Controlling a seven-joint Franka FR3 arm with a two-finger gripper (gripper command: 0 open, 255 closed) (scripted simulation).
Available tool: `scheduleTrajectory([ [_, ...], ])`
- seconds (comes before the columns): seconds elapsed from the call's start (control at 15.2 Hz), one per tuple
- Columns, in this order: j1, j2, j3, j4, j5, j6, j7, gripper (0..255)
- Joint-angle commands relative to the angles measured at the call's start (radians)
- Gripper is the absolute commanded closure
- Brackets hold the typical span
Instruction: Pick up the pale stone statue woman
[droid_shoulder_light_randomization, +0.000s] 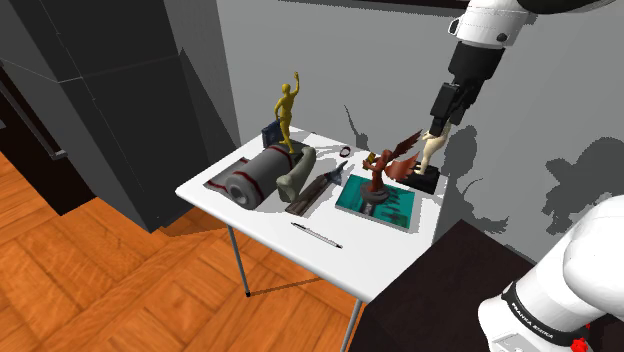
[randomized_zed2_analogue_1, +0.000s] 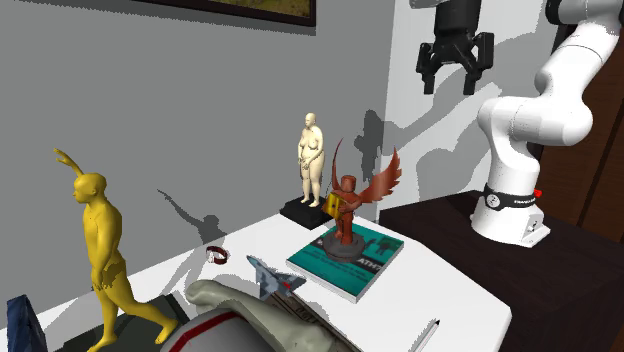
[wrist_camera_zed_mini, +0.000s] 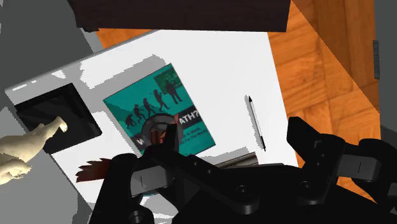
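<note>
- Arm arches up from the stand and over the surface (droid_shoulder_light_randomization: 270, 215); the claw (droid_shoulder_light_randomization: 441, 118) points down, held high.
- Claw released: fingers stand apart, nothing between them.
- Pale statue woman (droid_shoulder_light_randomization: 430, 150) stands upright on a black base (droid_shoulder_light_randomization: 428, 182) at the surface's far corner, at the shoulder view's right.
- Statue sits below the claw, apart from it and off to one side.
- Teal book (droid_shoulder_light_randomization: 378, 200) lies just beside the base.

Pale statue woman (randomized_zed2_analogue_1: 311, 155) upright on black plinth (randomized_zed2_analogue_1: 303, 212)
</note>
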Motion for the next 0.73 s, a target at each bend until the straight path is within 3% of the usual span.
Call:
scheduleTrajectory([
  [0.0, 0.0, 0.0, 0.0, 0.0, 0.0, 0.0, 0.0, 0],
  [0.66, -0.098, 0.212, -0.148, 0.091, -0.097, 0.138, -0.117, 0],
])
